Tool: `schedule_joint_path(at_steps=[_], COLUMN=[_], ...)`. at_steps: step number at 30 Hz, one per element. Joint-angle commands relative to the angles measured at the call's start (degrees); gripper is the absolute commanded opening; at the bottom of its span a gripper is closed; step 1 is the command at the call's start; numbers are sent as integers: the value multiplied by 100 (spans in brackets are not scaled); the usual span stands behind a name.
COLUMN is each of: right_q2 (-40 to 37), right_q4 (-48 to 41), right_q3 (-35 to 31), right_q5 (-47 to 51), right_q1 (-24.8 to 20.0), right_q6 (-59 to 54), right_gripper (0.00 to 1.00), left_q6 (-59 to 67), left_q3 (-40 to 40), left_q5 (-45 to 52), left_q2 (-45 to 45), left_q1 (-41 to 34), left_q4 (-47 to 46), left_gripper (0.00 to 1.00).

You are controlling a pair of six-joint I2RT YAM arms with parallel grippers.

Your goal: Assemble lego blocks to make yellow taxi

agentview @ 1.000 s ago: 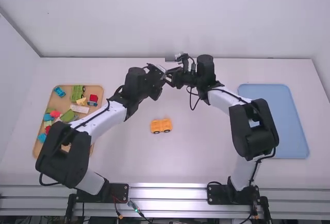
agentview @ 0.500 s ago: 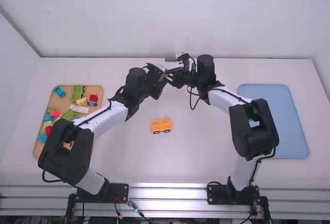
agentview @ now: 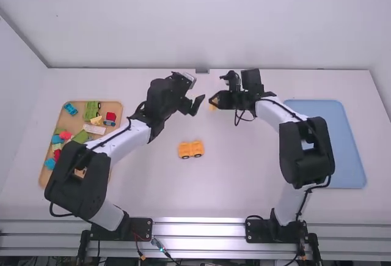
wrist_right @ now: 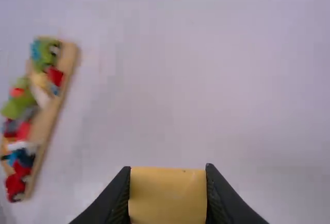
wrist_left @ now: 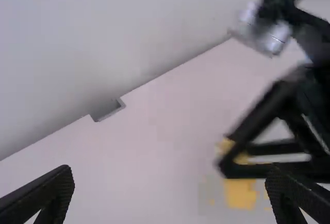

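One wheeled orange block (agentview: 191, 148) laid right of wooden tray (agentview: 120, 110), long axis crosswise, wheels (agentview: 186, 156) on near side; yellow block (wrist_right: 167, 195) clamped by right gripper (agentview: 214, 101); left gripper (agentview: 194, 105) spread.

High: above, down | wrists: nearer, left wallward, right down | high/right share tray (wrist_right: 49, 123)

On the bench (agentview: 238, 180), the left tray (agentview: 116, 108) is holding blocks (agentview: 80, 137), the right tray (agentview: 347, 156) is lying well apart, and a chassis (agentview: 190, 149) is sitting between; farther back, a piece (wrist_right: 167, 195) is resting in the right gripper (agentview: 214, 99).
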Motion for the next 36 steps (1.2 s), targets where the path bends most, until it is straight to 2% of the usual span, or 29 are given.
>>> schedule_joint_path(at_steps=[1, 2, 3, 5, 7, 10, 13, 19, 25, 30, 31, 36], right_q2=[-352, -356, -356, -356, -330, -328, -328, -328, -328, -328, -328, -328], right_q4=[-866, -1508, -1655, -2514, -2865, -3226, -3633, -3565, -2986, -3016, -3206, -3436], right_q3=[597, 780, 820, 949, 931, 793, 695, 428, -17, -140, -138, -151], right_q5=[887, 1252, 1346, 1941, 2312, 2911, 3187, 3152, 2629, 2356, 2358, 2293], right_q1=[68, 164, 192, 420, 575, 833, 1067, 1231, 1189, 1054, 977, 776], right_q6=[-855, -1014, -1045, -931, -597, 9, 457, 984, 1690, 3397, 4133, 5484], right_gripper=[1, 1, 1, 2, 4, 14, 17, 17, 10, 6, 0, 0], left_q6=[-181, -184, -184, -186, -184, -181, -179, -184, -181, -184, -177, -181], left_q3=[61, 61, 61, 61, 61, 61, 61, 61, 57, 57, 57, 57], left_q5=[-382, -420, -417, -413, -417, -417, -420, -415, -420, -636, -678, -654], left_q2=[-39, -39, -39, -39, -39, -39, -39, -39, -39, -39, -39, -39], left_q1=[164, 216, 232, 332, 380, 376, 389, 413, 431, 424, 409, 437], left_q4=[-20, -35, -37, -55, -57, -55, -59, -114, -210, -251, -264, -264], left_gripper=[99, 99, 99, 99, 99, 99, 99, 99, 99, 99, 99, 99])
